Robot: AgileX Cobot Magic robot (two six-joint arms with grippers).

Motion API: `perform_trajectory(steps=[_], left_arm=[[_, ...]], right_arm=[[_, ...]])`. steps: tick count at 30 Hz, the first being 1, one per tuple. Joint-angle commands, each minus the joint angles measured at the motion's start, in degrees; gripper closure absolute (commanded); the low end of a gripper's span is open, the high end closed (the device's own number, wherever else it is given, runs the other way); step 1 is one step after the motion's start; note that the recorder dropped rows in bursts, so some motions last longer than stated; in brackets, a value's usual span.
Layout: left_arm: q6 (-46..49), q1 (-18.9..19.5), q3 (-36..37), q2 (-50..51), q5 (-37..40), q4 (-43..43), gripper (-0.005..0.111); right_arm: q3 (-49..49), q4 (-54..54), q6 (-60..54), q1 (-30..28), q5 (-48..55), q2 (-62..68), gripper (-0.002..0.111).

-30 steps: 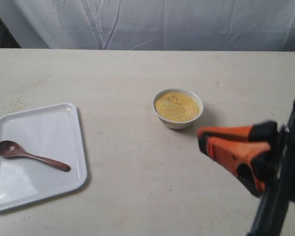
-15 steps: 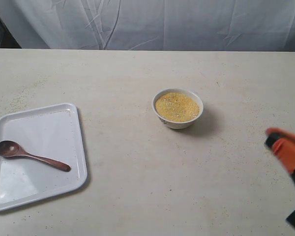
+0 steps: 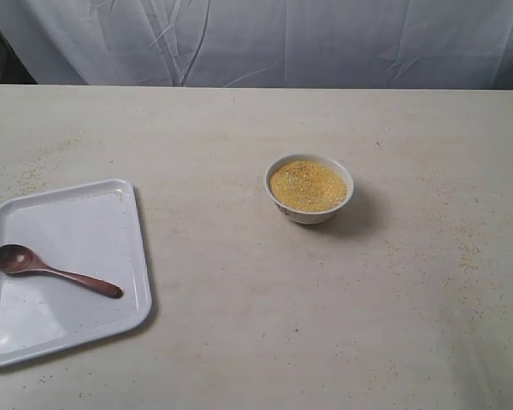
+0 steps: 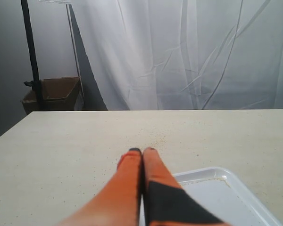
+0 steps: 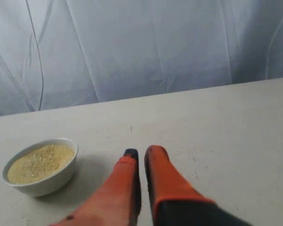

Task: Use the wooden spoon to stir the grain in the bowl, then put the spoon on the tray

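Note:
The dark wooden spoon point(image 3: 56, 272) lies flat inside the white tray point(image 3: 142, 256) at the table's left, its oval bowl toward the left rim. The small white bowl point(image 3: 313, 214) stands near the middle of the table, holding a level mound of yellow grain point(image 3: 308, 185). Neither gripper shows in the exterior view. In the left wrist view my left gripper point(image 4: 142, 150) is shut and empty above a corner of the tray point(image 4: 226, 174). My right gripper point(image 5: 141, 151) is shut and empty, apart from the bowl point(image 5: 47, 182) and its grain point(image 5: 40, 162).
Loose grains are scattered over the beige table point(image 3: 239, 342), mostly at the far left and right. A white curtain point(image 3: 325, 43) hangs behind the table. A cardboard box point(image 4: 54, 94) and a black pole point(image 4: 30, 52) stand beyond the table's edge.
The right arm, which reached in from the lower right near the bowl, has drawn back to the right and left the exterior view. Spoon, tray and bowl have not moved.

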Motion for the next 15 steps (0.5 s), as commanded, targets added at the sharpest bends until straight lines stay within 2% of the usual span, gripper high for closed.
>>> perform_trajectory(steps=[1, 15], left_arm=[[-0.3, -0.3, 0.3, -0.3, 0.0, -0.2, 0.106], [-0.3, -0.3, 0.3, -0.3, 0.0, -0.2, 0.106]], right_arm=[[0.0, 0.2, 0.1, -0.6, 2.3, -0.4, 0.100], [0.0, 0.3, 0.1, -0.6, 2.3, -0.4, 0.100]])
